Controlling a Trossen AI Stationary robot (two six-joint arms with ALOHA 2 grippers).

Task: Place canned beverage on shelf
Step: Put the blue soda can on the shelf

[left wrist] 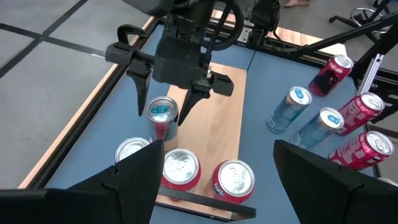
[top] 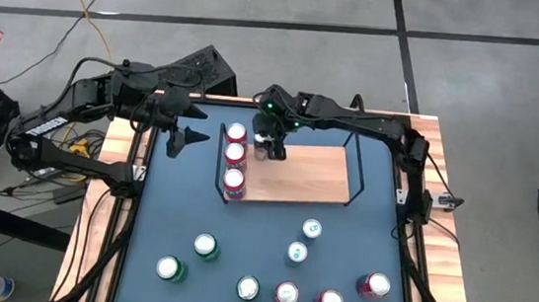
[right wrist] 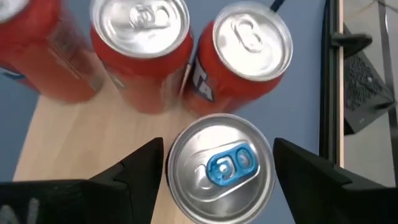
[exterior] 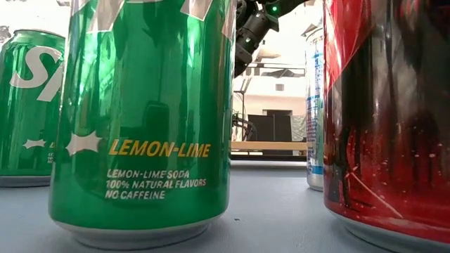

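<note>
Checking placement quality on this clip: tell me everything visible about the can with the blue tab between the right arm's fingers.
The can has a shiny silver top, a blue pull tab and a silver-blue side. It stands upright on the light-wood shelf, beside a row of three red cans at the shelf's left end. The right hand hangs over it with fingers open on either side; whether they touch it is unclear.

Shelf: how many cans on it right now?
4. Three red cans stand in a row at the shelf's left end. A blue-tabbed can stands beside them under the right gripper, mostly hidden from above.
</note>
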